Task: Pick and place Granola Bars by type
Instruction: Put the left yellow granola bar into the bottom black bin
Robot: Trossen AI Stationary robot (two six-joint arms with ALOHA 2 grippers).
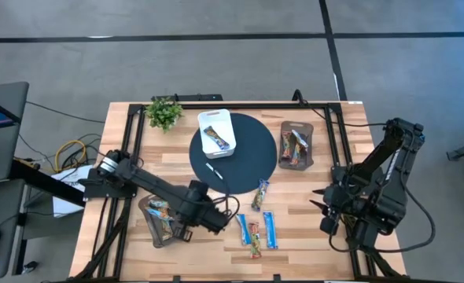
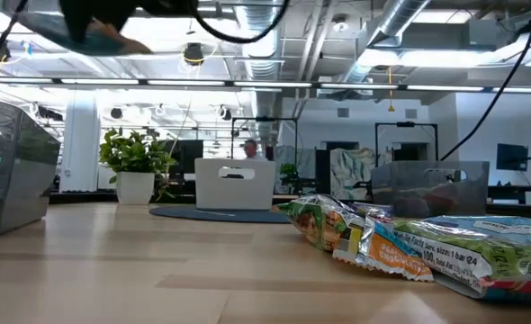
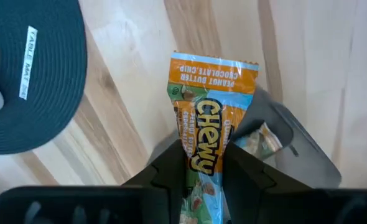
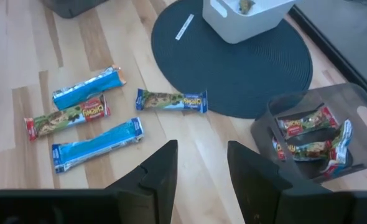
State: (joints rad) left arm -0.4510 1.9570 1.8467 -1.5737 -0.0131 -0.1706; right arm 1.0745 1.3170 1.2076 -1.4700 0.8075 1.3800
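The left gripper [image 3: 203,171] has its jaws clamped on an orange-and-blue wrapped chewy granola bar [image 3: 209,118], the grey plastic tray [image 3: 308,155] just beyond them, presumably its bin. The right gripper [image 4: 202,165] waits, jaws apart.

The left gripper's fingers [image 3: 171,171] cover the lower end of an orange Chewy granola bar [image 3: 207,124]; the grey bin [image 3: 295,146] beneath it is partly hidden, its contents unreadable.
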